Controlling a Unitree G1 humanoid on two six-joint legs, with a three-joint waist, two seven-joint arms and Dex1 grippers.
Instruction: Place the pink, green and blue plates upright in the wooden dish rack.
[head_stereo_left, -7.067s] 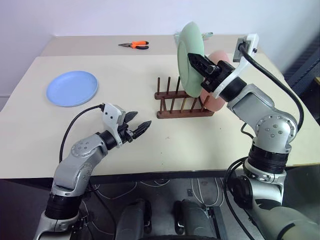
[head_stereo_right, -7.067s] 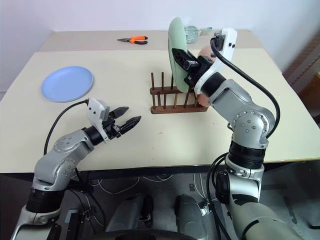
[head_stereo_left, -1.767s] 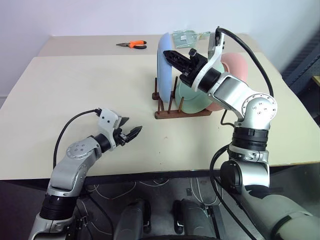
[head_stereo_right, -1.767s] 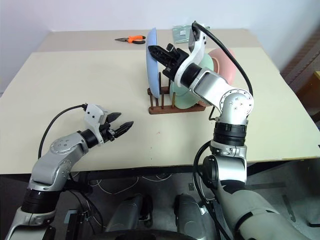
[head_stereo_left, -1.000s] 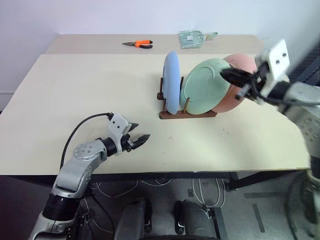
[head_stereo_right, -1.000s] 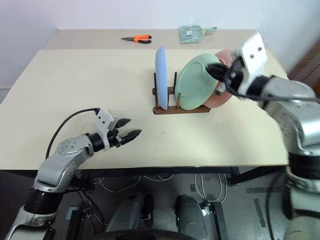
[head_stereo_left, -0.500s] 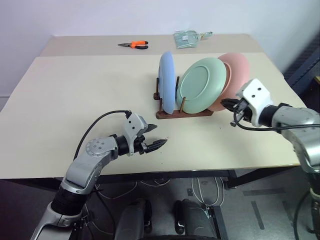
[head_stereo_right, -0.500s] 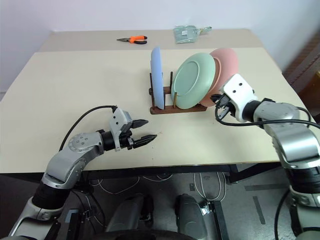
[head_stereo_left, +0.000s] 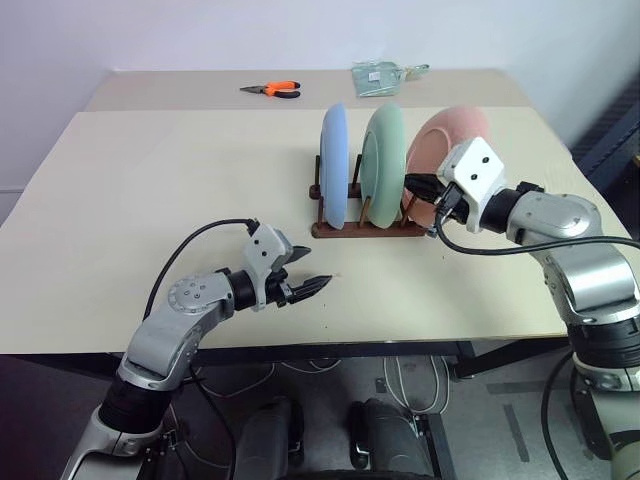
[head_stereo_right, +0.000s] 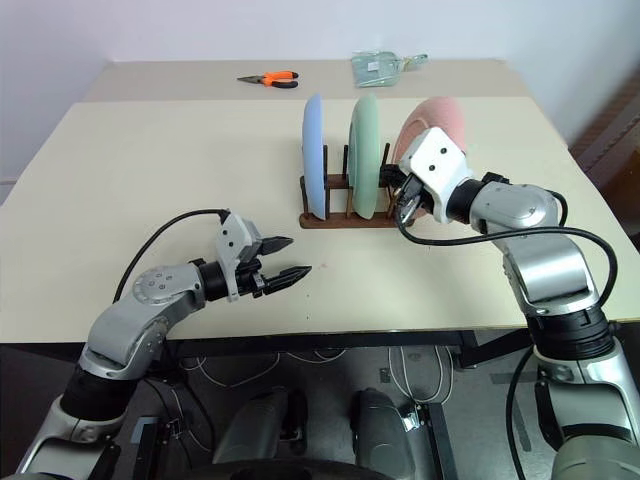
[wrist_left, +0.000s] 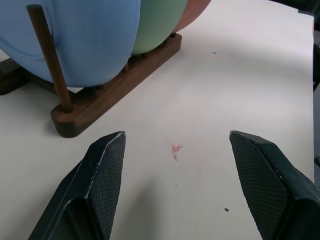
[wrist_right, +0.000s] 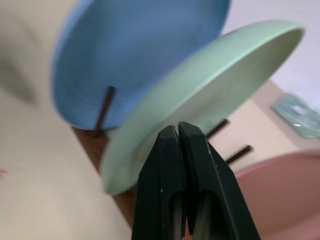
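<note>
Blue (head_stereo_left: 334, 165), green (head_stereo_left: 383, 160) and pink plates (head_stereo_left: 445, 150) were stood in the wooden rack (head_stereo_left: 365, 228). Right pincer (wrist_right: 178, 135) was pressed together beside them; left pincer (head_stereo_left: 316, 284) was held apart above the surface (head_stereo_left: 150, 180).

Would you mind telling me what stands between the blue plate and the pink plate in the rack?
The green plate stands upright between the blue plate and the pink plate, as the left eye view shows.

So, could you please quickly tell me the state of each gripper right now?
Left gripper: open, holding nothing, above the table.
Right gripper: shut, holding nothing, tips at the green plate in the rack.
</note>
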